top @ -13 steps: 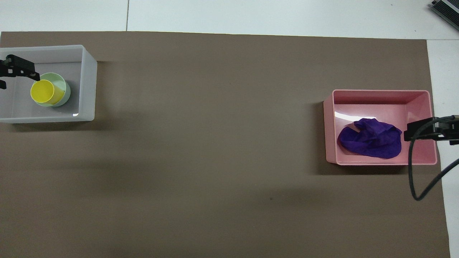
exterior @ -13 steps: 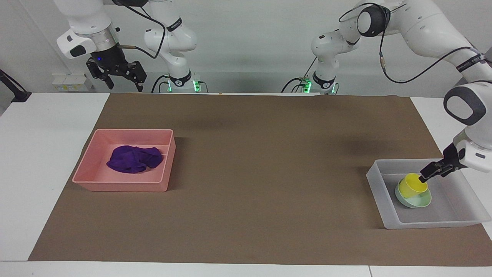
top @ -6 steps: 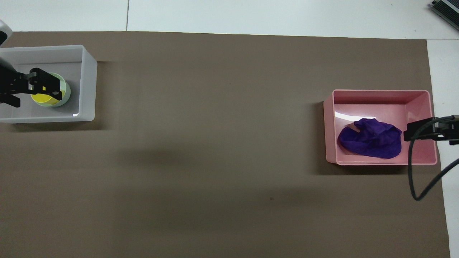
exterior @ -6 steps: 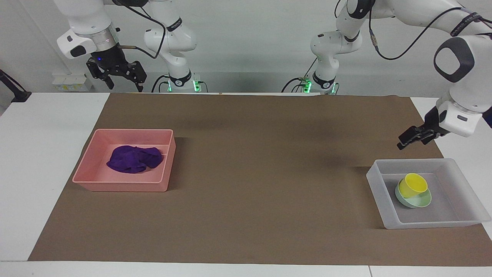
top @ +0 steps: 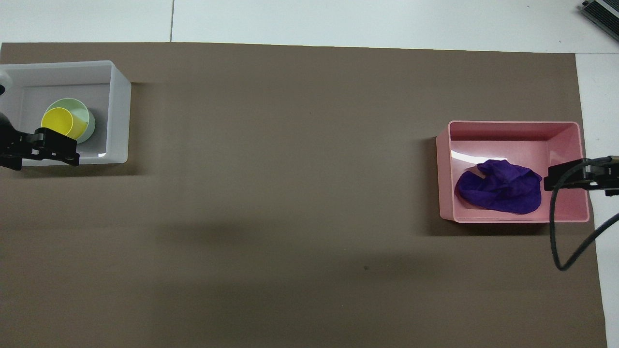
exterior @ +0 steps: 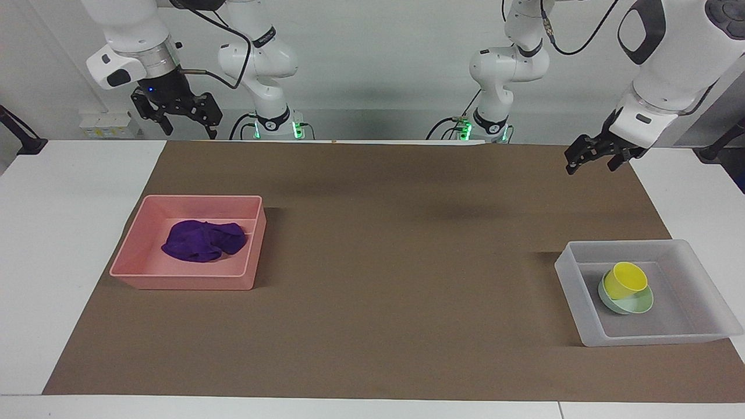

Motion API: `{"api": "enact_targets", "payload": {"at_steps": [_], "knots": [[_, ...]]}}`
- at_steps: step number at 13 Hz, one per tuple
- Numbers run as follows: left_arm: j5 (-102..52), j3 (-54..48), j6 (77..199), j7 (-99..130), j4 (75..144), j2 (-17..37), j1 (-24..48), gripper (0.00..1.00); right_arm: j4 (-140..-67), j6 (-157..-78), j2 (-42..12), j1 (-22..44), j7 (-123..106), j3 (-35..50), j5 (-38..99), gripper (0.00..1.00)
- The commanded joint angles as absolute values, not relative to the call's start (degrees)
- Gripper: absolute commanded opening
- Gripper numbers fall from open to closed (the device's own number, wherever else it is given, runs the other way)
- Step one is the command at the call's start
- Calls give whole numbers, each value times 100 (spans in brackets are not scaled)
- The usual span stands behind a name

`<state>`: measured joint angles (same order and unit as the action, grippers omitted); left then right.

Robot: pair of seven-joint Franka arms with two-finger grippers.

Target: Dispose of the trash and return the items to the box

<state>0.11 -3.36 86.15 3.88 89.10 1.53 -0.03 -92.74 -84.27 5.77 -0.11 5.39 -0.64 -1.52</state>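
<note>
Facing view | left gripper (exterior: 598, 156) hung high over the counter's (exterior: 372, 361) left-arm end, fingers spread, empty | right gripper (exterior: 185, 119) waited raised over its corner, fingers parted.

Glossy white rounded arm shells, dark grey joint caps, black claws, looping black cables (green lights at both bases)

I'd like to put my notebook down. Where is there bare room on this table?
The brown mat is bare between the pink bin holding the purple rag and the whitish box. That box is crowded: yellow cup nested in green bowl.
</note>
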Motion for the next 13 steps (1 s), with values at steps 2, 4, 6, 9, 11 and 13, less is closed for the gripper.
{"api": "enact_targets", "payload": {"at_steps": [2, 4, 6, 9, 11, 13], "knots": [[-26, -246, 8947, 220, 9290, -114, 158, 100, -9510, -8604, 756, -53, 404, -62, -79, 100], [-26, -246, 8912, 220, 9299, -175, 158, 100, -9519, -8596, 765, -61, 396, -62, -79, 100], [-26, -229, 8895, 211, 9299, -185, 158, 100, -9519, -8604, 765, -62, 387, -62, -79, 100], [-26, -229, 8886, 220, 9290, -185, 167, 100, -9519, -8604, 756, -61, 387, -62, -79, 100], [-26, -229, 8877, 228, 9290, -185, 167, 100, -9519, -8596, 765, -53, 387, -62, -79, 100], [-26, -229, 8877, 228, 9290, -185, 167, 100, -9519, -8604, 765, -53, 387, -62, -79, 100]]}}
